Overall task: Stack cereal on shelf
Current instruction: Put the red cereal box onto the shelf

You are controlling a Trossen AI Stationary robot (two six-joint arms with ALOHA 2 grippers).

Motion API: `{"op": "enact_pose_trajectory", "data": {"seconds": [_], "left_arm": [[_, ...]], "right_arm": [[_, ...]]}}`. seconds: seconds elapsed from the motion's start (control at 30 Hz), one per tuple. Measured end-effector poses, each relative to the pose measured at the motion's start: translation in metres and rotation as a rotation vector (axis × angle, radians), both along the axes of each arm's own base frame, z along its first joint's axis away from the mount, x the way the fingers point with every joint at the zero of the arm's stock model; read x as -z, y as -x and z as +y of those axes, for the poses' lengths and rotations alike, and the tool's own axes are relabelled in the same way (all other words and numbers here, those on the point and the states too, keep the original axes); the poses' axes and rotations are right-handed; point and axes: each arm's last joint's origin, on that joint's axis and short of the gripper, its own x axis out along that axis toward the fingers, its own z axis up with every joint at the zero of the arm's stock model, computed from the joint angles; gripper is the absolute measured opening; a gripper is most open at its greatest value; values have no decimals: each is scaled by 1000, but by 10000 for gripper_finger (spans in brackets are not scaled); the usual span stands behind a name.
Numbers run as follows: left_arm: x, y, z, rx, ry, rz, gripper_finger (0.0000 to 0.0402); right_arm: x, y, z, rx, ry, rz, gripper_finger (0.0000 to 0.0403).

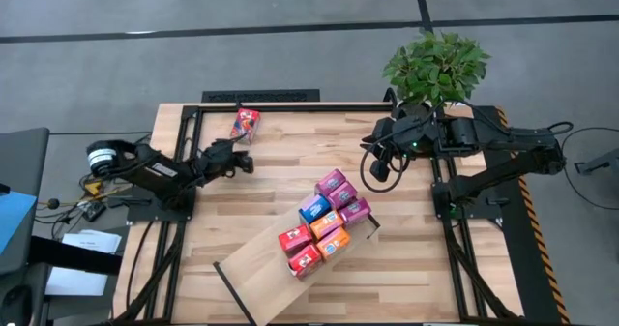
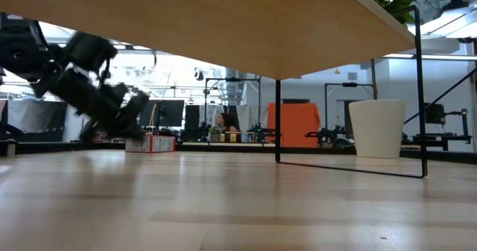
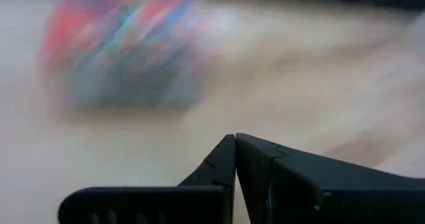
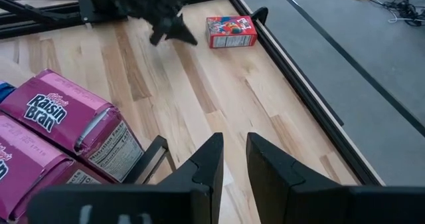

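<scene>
A lone red cereal box [image 1: 245, 124] [image 4: 231, 32] lies on the tabletop near the far left corner, blurred in the left wrist view [image 3: 126, 44]. My left gripper [image 1: 250, 162] [image 4: 186, 38] [image 3: 236, 144] is shut and empty, just short of that box on its near side. The shelf [image 1: 261, 263], a pale board on thin black legs [image 2: 277, 121], stands slantwise at the table's middle. Several cereal boxes [image 1: 324, 220], magenta, blue, orange and red, sit in three rows on its right end. My right gripper [image 1: 379, 166] [image 4: 232, 164] hangs above the table right of them, slightly open and empty.
A potted plant [image 1: 435, 65] in a white pot [image 2: 376, 128] stands at the far right corner. A black frame rail [image 1: 261, 96] runs along the far edge, close behind the lone box. Bare planks [image 1: 290, 162] lie between the lone box and the shelf.
</scene>
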Motion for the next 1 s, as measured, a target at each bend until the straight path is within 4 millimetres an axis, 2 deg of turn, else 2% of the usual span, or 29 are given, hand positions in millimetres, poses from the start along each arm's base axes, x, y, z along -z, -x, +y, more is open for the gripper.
{"op": "enact_pose_trajectory", "data": {"seconds": [0.1, 0.27, 0.37, 0.5, 0.63, 0.8, 1.0], "left_arm": [[-17, -5, -1, -31, -120, -82, 0], [-15, 5, 10, -186, -159, -26, 0], [-13, 7, 17, -188, -171, 8, 0], [-22, -1, 28, -136, -244, -30, 0], [-17, -4, 37, -167, -235, 17, 0], [2, -8, 40, -163, -167, 62, 0], [14, -14, 30, -110, -106, 18, 0]], "right_arm": [[0, 0, 0, 0, 1, 0, 91], [0, 0, -1, 3, 1, 0, 91], [0, 0, -1, 3, 1, 0, 91], [0, 0, -1, 3, 1, 0, 91], [0, 0, -2, 9, 1, 0, 91], [0, 0, -2, 9, 1, 1, 91], [2, 1, -2, 9, 1, 24, 91]]}}
